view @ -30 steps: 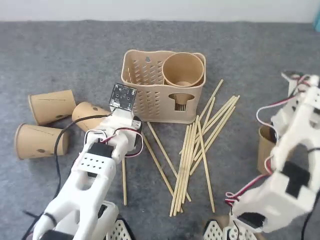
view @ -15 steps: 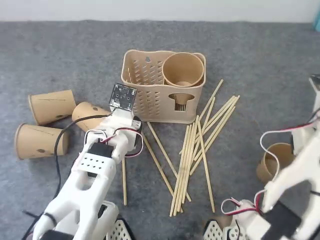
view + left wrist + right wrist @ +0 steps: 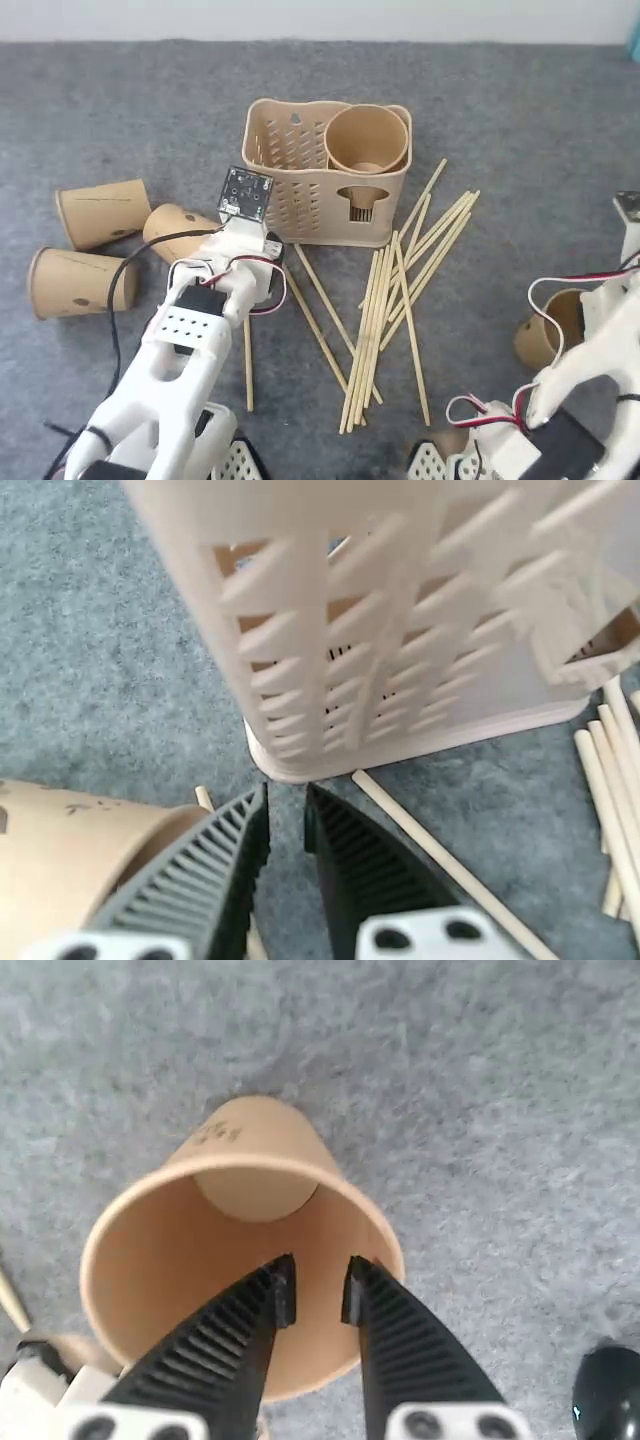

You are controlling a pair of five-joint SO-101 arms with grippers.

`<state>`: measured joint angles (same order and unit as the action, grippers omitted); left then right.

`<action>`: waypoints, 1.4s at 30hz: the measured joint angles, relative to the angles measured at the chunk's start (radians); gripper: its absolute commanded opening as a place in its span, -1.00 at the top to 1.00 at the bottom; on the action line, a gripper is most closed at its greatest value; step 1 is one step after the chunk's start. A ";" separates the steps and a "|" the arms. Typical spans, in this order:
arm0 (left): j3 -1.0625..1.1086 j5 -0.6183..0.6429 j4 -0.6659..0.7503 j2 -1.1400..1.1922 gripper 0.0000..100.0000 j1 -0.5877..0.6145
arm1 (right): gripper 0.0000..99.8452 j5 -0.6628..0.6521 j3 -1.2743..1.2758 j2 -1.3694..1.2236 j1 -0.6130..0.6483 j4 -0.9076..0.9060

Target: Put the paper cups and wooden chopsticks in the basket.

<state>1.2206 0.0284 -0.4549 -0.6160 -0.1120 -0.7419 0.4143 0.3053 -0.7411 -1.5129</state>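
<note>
The right pincer [image 3: 317, 1285], narrowly parted, hangs over the tipped brown paper cup [image 3: 190, 1255] at four o'clock of the beige slotted basket [image 3: 300, 200]; a nudge could roll it away.

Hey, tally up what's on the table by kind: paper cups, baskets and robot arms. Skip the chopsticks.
Paper cups: 5 (basket cup, three left cups, right cup)
Baskets: 1
Robot arms: 2
Total: 8
</note>
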 measured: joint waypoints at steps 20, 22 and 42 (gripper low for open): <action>0.000 0.000 0.000 0.000 0.88 0.000 | 0.77 -0.009 0.080 0.216 -0.009 0.048; 0.000 0.000 0.000 0.000 0.88 0.000 | 0.78 -0.011 0.132 0.207 -0.017 0.112; 0.000 0.000 0.000 0.000 0.88 0.000 | 0.98 0.121 -0.046 0.026 0.029 -0.043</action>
<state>1.2206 0.0284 -0.4549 -0.6160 -0.1120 -0.6206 0.3682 0.3314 -0.7119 -1.5558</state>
